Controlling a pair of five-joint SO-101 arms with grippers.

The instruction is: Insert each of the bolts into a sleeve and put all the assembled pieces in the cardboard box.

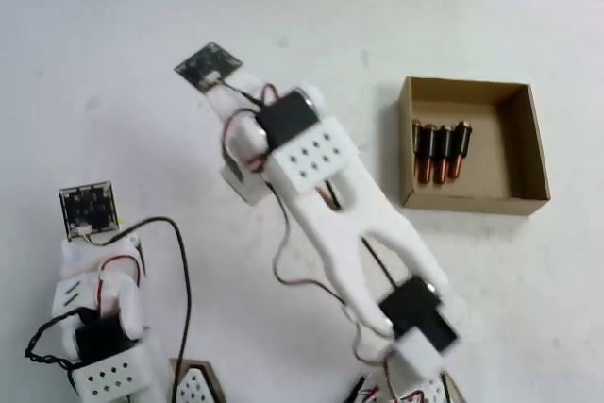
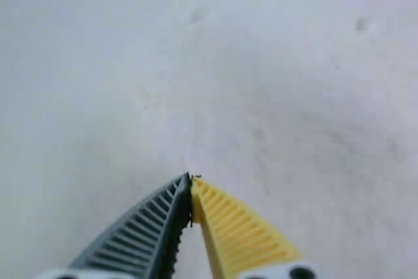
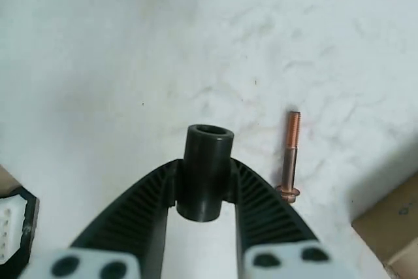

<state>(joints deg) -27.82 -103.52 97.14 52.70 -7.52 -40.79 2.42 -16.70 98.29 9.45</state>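
Note:
My right gripper (image 3: 206, 173) is shut on a black sleeve (image 3: 209, 148), which stands upright between its black fingers with the open end up. A copper bolt (image 3: 291, 155) lies flat on the white table, close beside the sleeve. My left gripper (image 2: 190, 191) has its grey and yellow fingers pressed together with nothing between them, over bare table. The cardboard box (image 1: 528, 153) sits at the right of the table, with several assembled pieces (image 1: 441, 151) lying side by side against its left wall. The right arm (image 1: 321, 176) stretches across the middle of the table, left of the box.
The left arm (image 1: 99, 327) is folded back near the table's front left corner. A corner of the box (image 3: 392, 227) lies close beside the bolt's head. Loose wires (image 1: 179, 252) run between the arms.

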